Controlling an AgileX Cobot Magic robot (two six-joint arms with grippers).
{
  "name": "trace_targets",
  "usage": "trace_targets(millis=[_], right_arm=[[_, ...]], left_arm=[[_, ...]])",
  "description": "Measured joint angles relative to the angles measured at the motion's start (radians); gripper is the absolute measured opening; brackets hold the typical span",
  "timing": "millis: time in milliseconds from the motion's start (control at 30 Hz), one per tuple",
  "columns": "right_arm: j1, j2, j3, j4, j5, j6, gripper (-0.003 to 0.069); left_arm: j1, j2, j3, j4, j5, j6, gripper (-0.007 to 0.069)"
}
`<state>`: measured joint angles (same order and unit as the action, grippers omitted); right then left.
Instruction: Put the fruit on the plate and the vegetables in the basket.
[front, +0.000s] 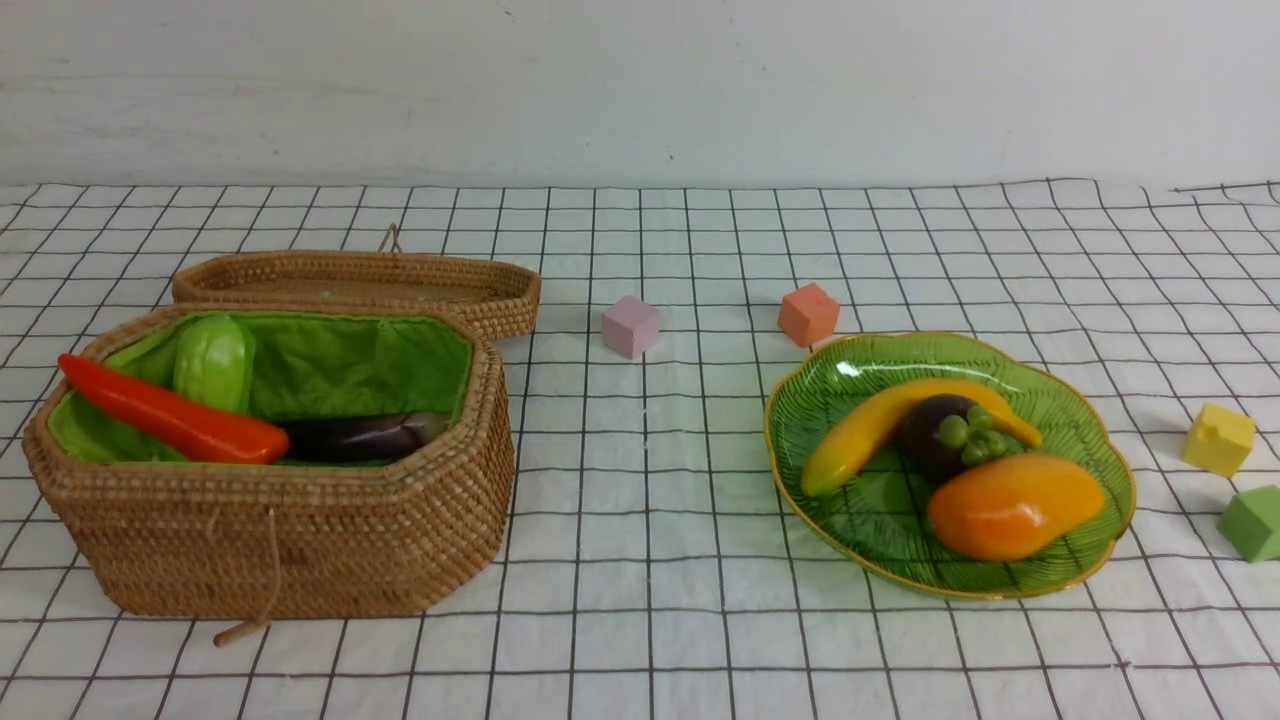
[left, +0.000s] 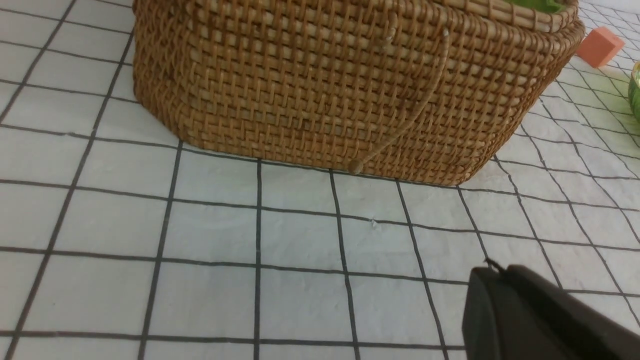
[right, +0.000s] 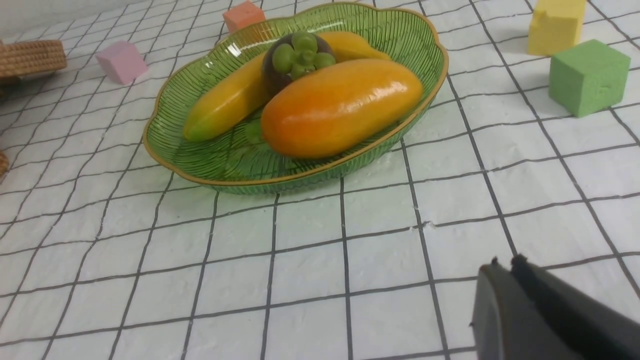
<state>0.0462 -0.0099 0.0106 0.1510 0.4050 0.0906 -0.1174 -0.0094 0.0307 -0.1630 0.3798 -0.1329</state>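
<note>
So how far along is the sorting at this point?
It looks essentially finished. The banana, mangosteen and mango lie on the plate. The carrot, gourd and eggplant sit in the basket; no radish shows. Nothing is in hand: both arms' jaws are together and empty. Only coloured cubes are left on the cloth.
</note>
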Motion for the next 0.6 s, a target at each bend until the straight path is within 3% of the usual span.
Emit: trace_targets(millis=[600], right_arm=[[0.000,0.000,0.000,0.000,0.000,-0.001,0.0062]], left_arm=[[0.000,0.000,0.000,0.000,0.000,0.000,-0.0013]])
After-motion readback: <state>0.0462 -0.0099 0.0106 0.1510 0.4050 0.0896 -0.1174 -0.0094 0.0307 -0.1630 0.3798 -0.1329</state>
